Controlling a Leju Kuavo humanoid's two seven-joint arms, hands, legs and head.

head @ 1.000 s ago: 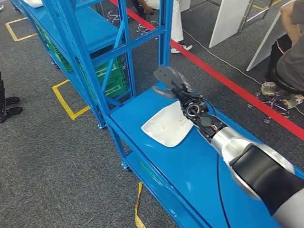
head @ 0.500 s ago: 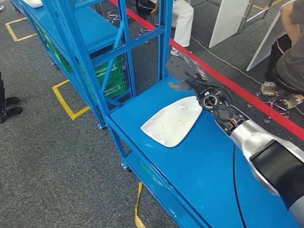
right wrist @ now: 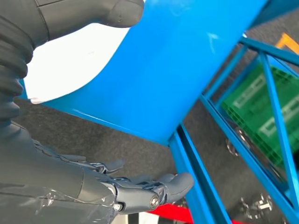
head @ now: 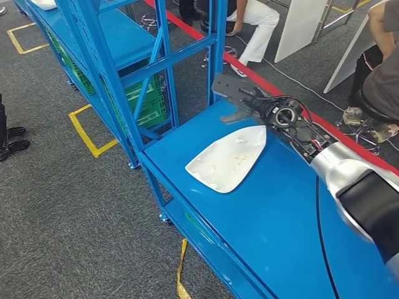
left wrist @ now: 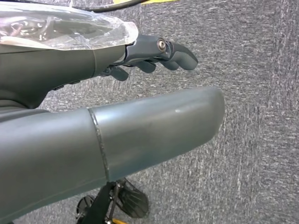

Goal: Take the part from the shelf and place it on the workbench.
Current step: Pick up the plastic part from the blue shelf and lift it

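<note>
The white, roughly triangular part (head: 228,159) lies flat on the blue workbench (head: 264,224), near its end by the shelf frame. My right hand (head: 240,99) hovers just beyond the part's far tip, fingers spread and holding nothing; its thumb (right wrist: 105,11) and fingers (right wrist: 151,189) stand apart in the right wrist view, where the part (right wrist: 74,60) shows white beside them. My left hand (left wrist: 141,84) hangs over grey carpet with its fingers (left wrist: 166,53) extended and nothing in them.
A blue shelf frame (head: 141,68) with green crates (head: 148,103) stands past the workbench's end. A red floor line (head: 301,112) runs behind the bench. People sit or stand beyond it (head: 254,22), one at the right edge (head: 381,68). Yellow tape marks (head: 87,134) lie on the carpet.
My right hand has drawn back off the part and moved toward the bench's far edge, with the arm swinging right. The part stays flat on the bench. A person behind has shifted.
</note>
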